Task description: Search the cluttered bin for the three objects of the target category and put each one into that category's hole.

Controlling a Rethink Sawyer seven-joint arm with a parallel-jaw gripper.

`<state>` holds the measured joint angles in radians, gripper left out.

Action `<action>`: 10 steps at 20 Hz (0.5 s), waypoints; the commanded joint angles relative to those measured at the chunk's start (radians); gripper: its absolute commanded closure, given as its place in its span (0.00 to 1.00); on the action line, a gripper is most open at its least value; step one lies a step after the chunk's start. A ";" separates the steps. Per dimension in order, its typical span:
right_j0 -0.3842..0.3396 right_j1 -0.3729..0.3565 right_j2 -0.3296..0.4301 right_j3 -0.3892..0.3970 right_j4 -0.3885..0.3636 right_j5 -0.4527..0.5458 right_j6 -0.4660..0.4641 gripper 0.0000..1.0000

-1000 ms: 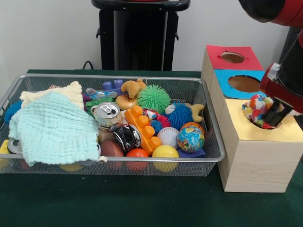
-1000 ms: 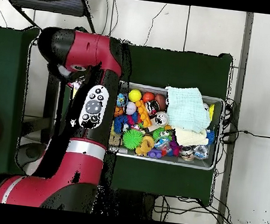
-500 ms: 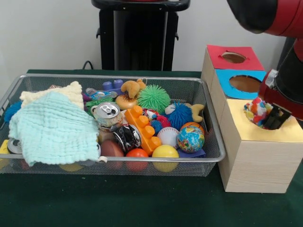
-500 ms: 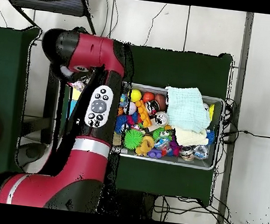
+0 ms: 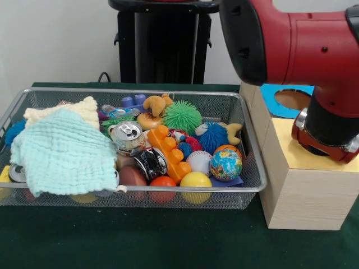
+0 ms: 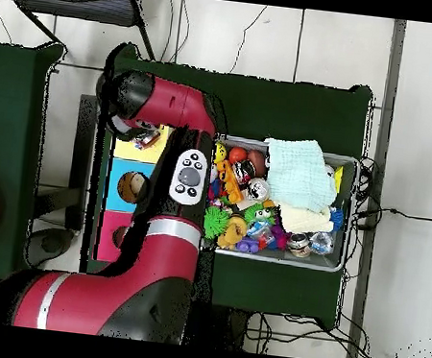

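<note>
Wrist of the red and black robot arm (image 5: pixel 322 131) sits low over the yellow-topped wooden box (image 5: pixel 303 190) in the front view, blocking that box's hole. The claw itself is hidden behind the wrist, so I cannot tell if it is open, closed or holding anything. The blue-topped box (image 5: pixel 268 94) behind shows its round hole, empty as far as visible. The silver wire-mesh bin (image 5: pixel 140 90) is still packed: globe-printed ball (image 5: pixel 226 164), plain yellow ball (image 5: pixel 196 180), white baseball (image 5: pixel 198 161), green spiky ball (image 5: pixel 182 116), and a mint green knitted cloth (image 5: pixel 61 154) covering the left side. In the overhead view, a small multicoloured speckled ball (image 6: pixel 147 140) lies on the yellow box top just beside the arm's end, at or in the hole; whether it has dropped through is unclear. Judging by that, this is the deposit step for a ball-type target. Risks: if the speckled ball is only perched on the hole's rim, lifting the wrist could nudge it and roll it off onto the table. Other targets may also be buried under the cloth, so a blind grab could drag the fabric instead.
</note>
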<state>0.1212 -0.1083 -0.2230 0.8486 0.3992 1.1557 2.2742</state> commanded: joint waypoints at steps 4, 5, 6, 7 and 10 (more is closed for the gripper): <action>-0.053 0.153 0.225 0.047 -0.033 -0.596 0.006 1.00; -0.053 0.144 0.225 0.056 -0.042 -0.611 0.011 1.00; -0.056 0.133 0.228 0.067 -0.049 -0.620 0.006 1.00; -0.054 0.120 0.223 0.075 -0.060 -0.622 0.010 1.00; -0.057 0.052 0.221 0.133 -0.088 -0.649 0.017 1.00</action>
<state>0.1013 -0.1386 -0.1654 0.8892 0.3580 1.1200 2.2744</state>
